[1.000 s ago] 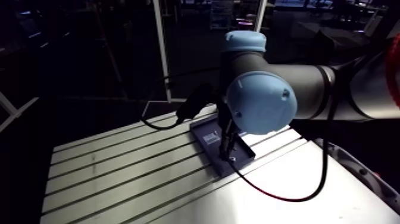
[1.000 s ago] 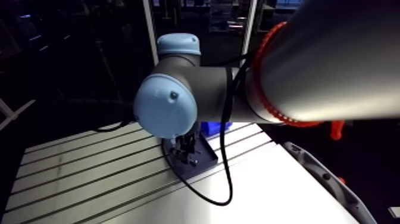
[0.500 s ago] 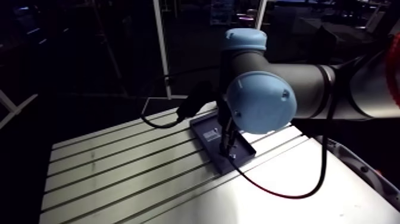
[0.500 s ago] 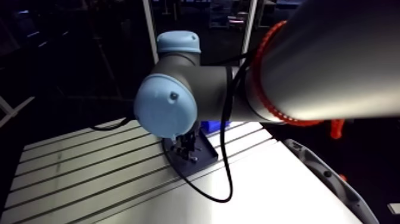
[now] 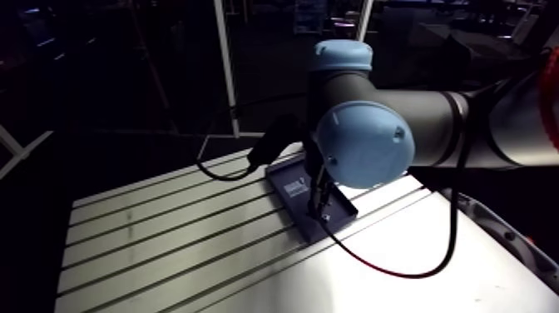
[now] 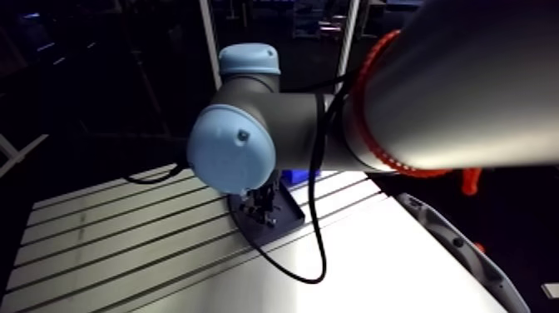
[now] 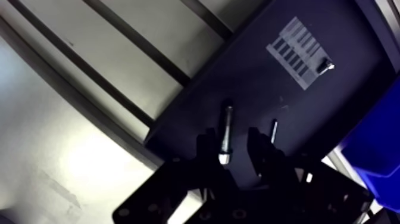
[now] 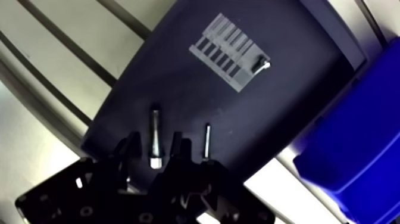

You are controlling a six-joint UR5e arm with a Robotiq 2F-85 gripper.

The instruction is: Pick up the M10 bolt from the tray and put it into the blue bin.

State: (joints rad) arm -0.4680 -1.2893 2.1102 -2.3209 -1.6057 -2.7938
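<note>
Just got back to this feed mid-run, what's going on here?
The arm's gripper is down over the dark tray. Its jaws are open on either side of the larger bolt, which lies flat on the tray and is not yet gripped. A thinner bolt lies beside it, and a small screw rests on the tray's label. The blue bin sits right beside the tray.
</note>
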